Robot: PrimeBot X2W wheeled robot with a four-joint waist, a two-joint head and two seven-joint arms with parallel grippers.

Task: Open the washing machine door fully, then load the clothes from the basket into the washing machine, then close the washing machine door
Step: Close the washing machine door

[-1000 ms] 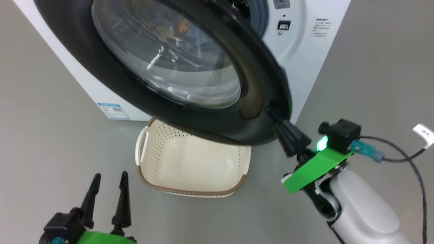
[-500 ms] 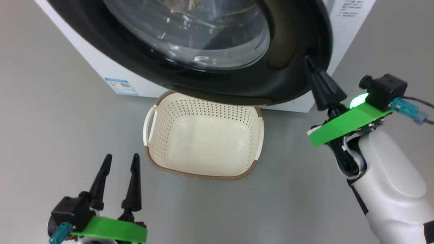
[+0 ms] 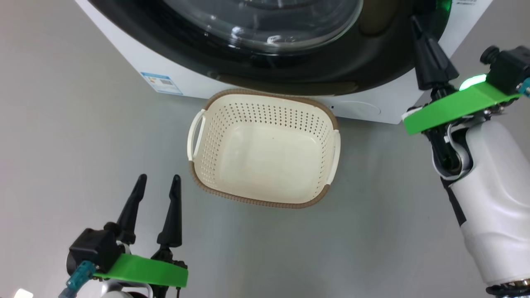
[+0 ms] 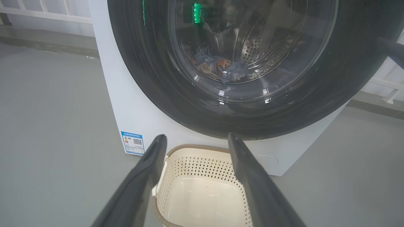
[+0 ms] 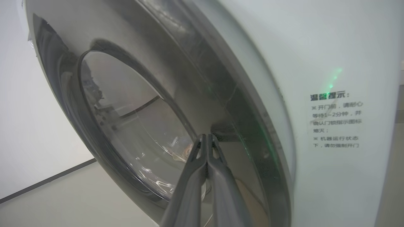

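Two fingers of the right gripper [image 3: 415, 20] are pressed together at upper right, tips against the black rim of the washing machine door [image 3: 372, 62], forearm rising from lower right. The left gripper [image 3: 159, 177] hovers at lower left, fingers spread and empty. The basket [image 3: 256, 201] sits at centre, and the clothes [image 4: 221, 67] lie behind the glass.

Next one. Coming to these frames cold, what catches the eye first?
The washing machine door, glossy black rim around glass, spans the head view's top, the shut right gripper at its right edge. Below it on the grey floor stands the empty cream basket; the clothes lie behind the glass. The open left gripper hangs lower left.
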